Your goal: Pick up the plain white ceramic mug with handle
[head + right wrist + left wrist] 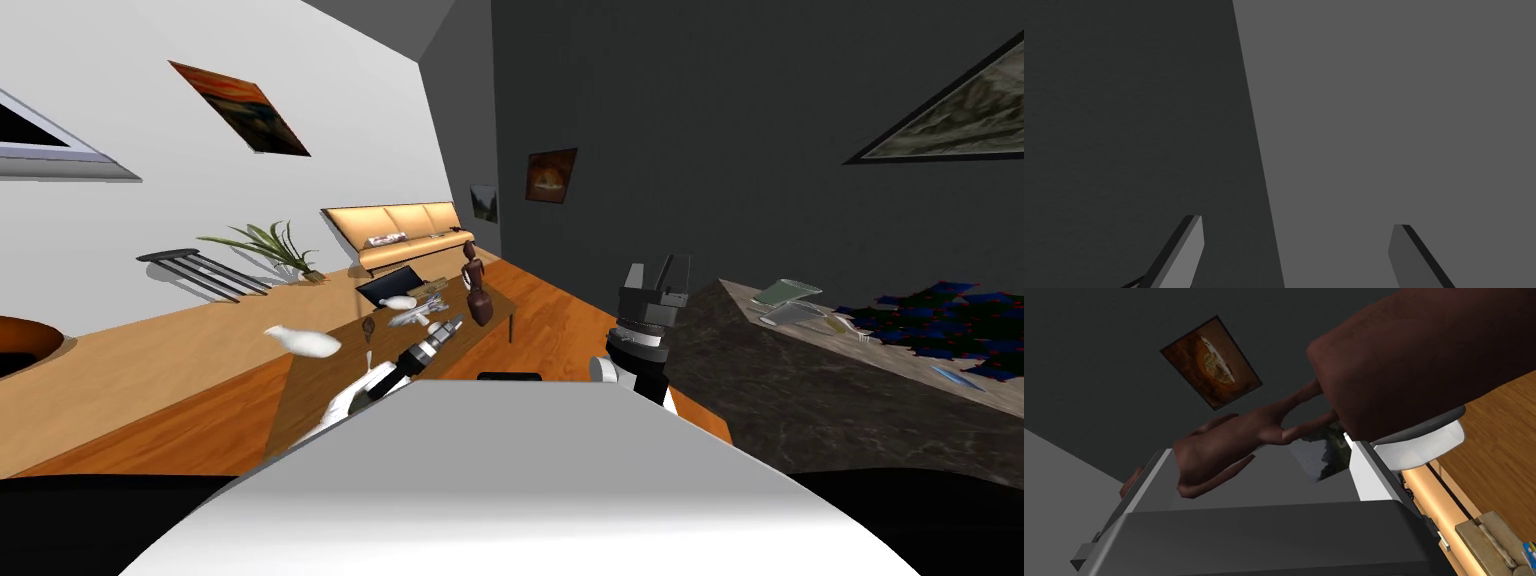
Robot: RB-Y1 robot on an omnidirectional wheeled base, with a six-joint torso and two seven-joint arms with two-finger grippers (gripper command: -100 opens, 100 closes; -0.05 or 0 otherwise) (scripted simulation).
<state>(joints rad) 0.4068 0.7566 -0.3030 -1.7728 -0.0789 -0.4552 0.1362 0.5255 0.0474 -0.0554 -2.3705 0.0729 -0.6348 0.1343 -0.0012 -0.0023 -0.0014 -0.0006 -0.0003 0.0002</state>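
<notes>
The left gripper [1261, 450] is spreading its fingers wide, framing a brown figurine [1224, 453]. The white mug [1429, 445] is sitting just outside one fingertip, half hidden by the figurine's base, so I cannot tell its axis or where its handle points. The right gripper [1296, 235] is likewise gaping.

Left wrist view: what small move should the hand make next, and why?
Probably slide the left hand sideways toward the white mug. Its open fingers bracket the thin part of the brown figurine, not the mug, which peeks out beyond one finger, half hidden behind the figurine's wide end.
</notes>
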